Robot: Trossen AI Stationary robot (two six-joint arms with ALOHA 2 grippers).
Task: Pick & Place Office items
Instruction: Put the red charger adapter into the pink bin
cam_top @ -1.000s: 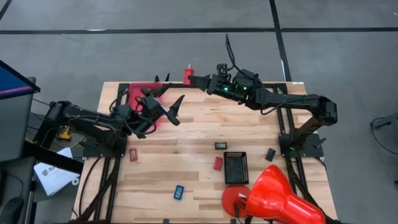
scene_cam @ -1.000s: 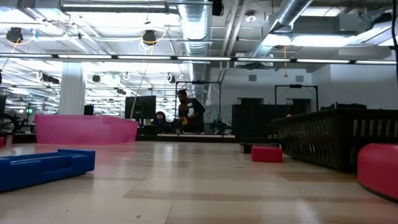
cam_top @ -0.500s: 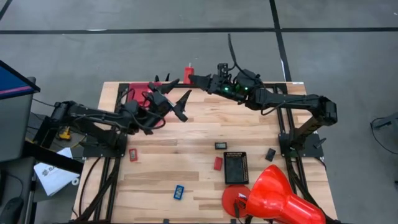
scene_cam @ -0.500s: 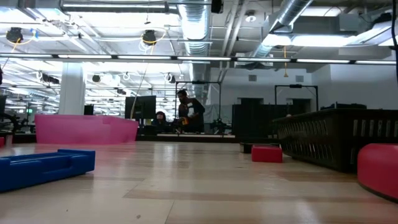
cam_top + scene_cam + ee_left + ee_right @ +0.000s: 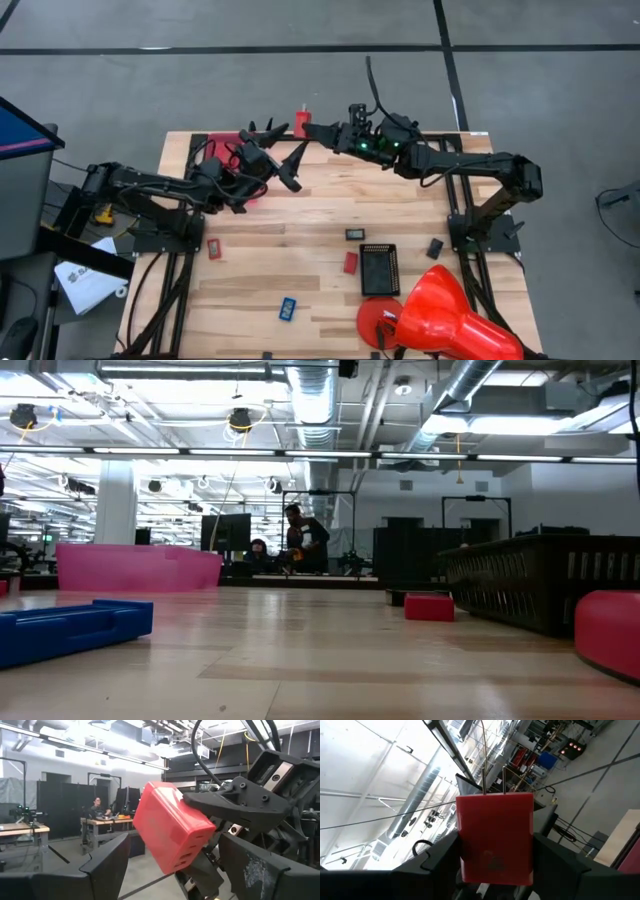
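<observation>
The right gripper [image 5: 311,127] is clamped on a red block [image 5: 301,121], one dark finger on each flat side, holding it in the air above the table's far edge. In the right wrist view the red block [image 5: 495,836] fills the space between the fingers, with two thin metal prongs standing out of the end farthest from the wrist; a faint embossed mark shows on its face, but it cannot be read. The left gripper [image 5: 283,152] is spread wide just beside that block, its fingers apart and holding nothing. In the left wrist view the red block [image 5: 172,826] hangs just beyond and between the open fingertips, with small slots along one side and no legible writing.

Farther from both grippers, other pieces lie on the wooden table [image 5: 300,250]: a red piece [image 5: 213,248], another red piece [image 5: 350,263], a blue piece [image 5: 287,309] and two small black pieces [image 5: 356,235] [image 5: 435,248].
</observation>
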